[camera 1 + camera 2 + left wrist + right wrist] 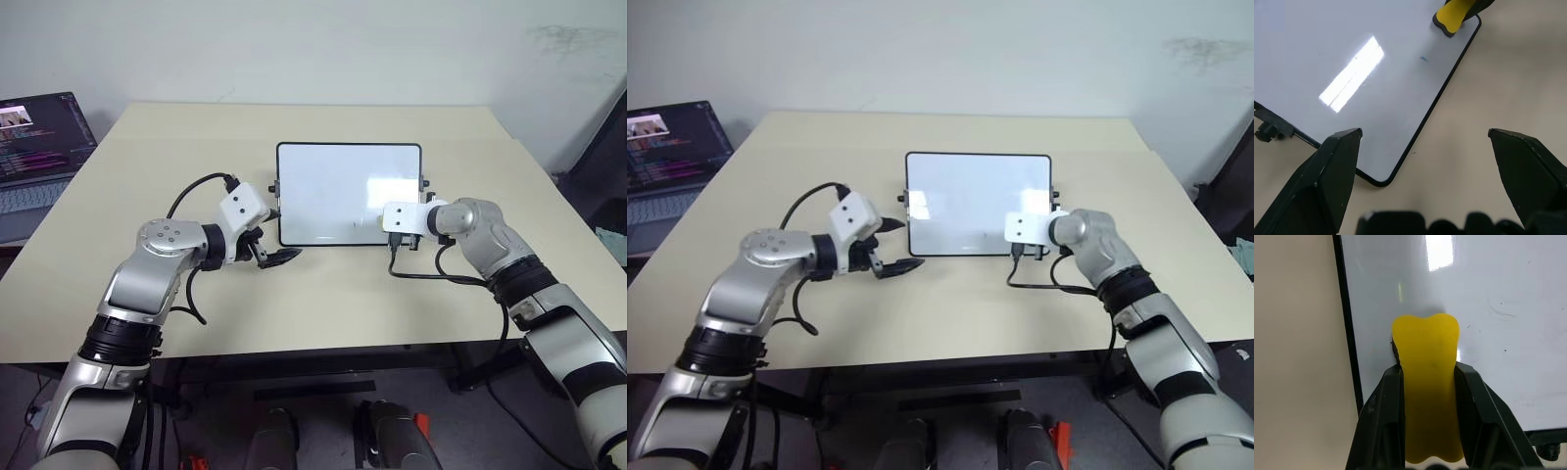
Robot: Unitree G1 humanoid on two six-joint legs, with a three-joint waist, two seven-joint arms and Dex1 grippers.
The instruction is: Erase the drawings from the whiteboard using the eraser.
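Observation:
The whiteboard (333, 186) lies flat in the middle of the table, glossy white with a thin black frame. Of the drawings, one small blue fleck (1423, 59) shows near the board's near edge; the rest of the surface looks wiped. My right gripper (1427, 369) is shut on the yellow eraser (1427, 357), which rests on the board's near right corner, right by the frame. My left gripper (279, 257) hangs open above the table by the board's near left corner, with nothing between its fingers (1332, 166).
An open laptop (39, 147) sits off the table's far left corner. Black cables loop from both wrists. Small dark knobs (273, 188) stick out from the board's short sides. Bare tabletop (323, 304) surrounds the board.

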